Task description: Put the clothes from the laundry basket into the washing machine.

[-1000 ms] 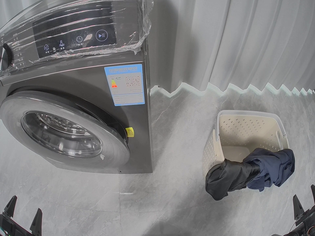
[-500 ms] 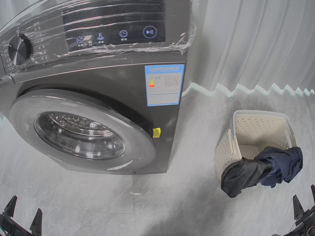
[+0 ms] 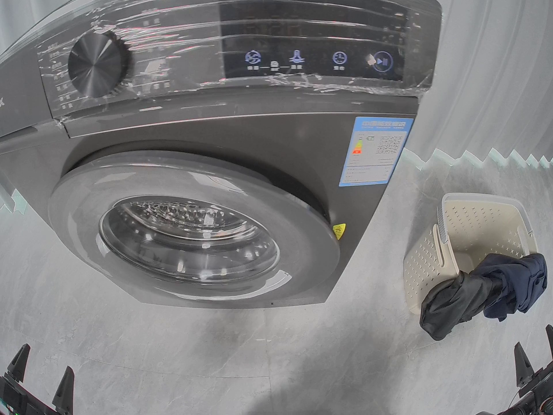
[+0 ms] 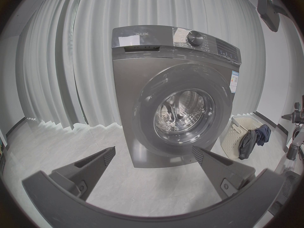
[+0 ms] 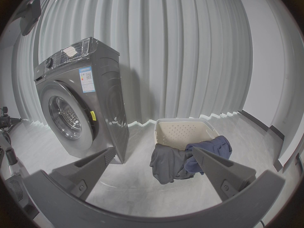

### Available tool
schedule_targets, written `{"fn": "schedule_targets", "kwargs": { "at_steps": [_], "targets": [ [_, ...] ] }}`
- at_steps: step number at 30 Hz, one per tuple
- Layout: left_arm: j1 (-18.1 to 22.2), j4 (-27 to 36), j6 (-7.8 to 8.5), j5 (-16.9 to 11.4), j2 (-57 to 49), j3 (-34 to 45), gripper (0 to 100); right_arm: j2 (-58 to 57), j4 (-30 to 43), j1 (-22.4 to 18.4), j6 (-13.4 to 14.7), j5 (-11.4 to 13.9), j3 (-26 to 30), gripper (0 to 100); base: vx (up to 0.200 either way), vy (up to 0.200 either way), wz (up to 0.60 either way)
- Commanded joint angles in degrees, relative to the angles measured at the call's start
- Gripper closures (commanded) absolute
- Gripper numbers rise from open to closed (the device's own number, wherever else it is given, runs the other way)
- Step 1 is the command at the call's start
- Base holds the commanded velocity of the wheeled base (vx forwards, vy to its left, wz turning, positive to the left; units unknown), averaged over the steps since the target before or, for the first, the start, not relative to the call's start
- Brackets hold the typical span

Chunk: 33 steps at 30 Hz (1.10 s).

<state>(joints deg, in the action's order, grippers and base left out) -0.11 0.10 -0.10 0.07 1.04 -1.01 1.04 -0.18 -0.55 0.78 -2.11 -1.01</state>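
The grey washing machine [image 3: 230,134] stands on the floor with its round door [image 3: 190,231] shut. To its right sits the cream laundry basket [image 3: 484,214]. A dark grey garment [image 3: 455,304] and a navy garment [image 3: 518,283] hang over the basket's near rim. My left gripper [image 3: 41,376] is low at the near left, open and empty, facing the machine door [image 4: 183,111]. My right gripper [image 3: 536,355] is low at the near right, open and empty. It faces the basket [image 5: 180,132] and the clothes [image 5: 167,162], a good way short of them.
White pleated curtains [image 3: 489,59] hang behind the machine and the basket. Pale marble-look floor [image 3: 230,347] lies bare between me and the machine. A wall with a dark baseboard [image 5: 262,124] runs to the right of the basket.
The whole head view has shifted: the camera has swung left, so the machine and basket sit further right in the picture. Clothes and basket are unchanged; both grippers have moved along at the same height.
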Motion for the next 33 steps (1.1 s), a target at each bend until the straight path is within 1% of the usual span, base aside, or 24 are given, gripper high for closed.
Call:
{"fn": "schedule_targets", "kwargs": {
  "at_steps": [1,9,30,33],
  "targets": [
    [0.02,-0.01,0.10,0.01,-0.95,0.92,0,-0.51,0.01,0.02,0.01,0.00,1.01,0,0.000,0.200,0.00],
    [0.02,-0.01,0.19,0.01,-0.86,0.92,0,-0.51,-0.08,0.02,0.01,0.00,1.01,0,0.000,0.200,0.00],
    [0.02,-0.01,0.27,0.10,-0.95,0.92,0,-0.51,0.01,-0.07,0.10,0.00,1.01,0,0.000,0.000,0.00],
    [0.02,-0.01,0.27,0.10,-0.95,0.92,0,-0.51,0.01,0.02,0.10,-0.09,1.01,0,0.000,0.000,0.60]
  ]
}}
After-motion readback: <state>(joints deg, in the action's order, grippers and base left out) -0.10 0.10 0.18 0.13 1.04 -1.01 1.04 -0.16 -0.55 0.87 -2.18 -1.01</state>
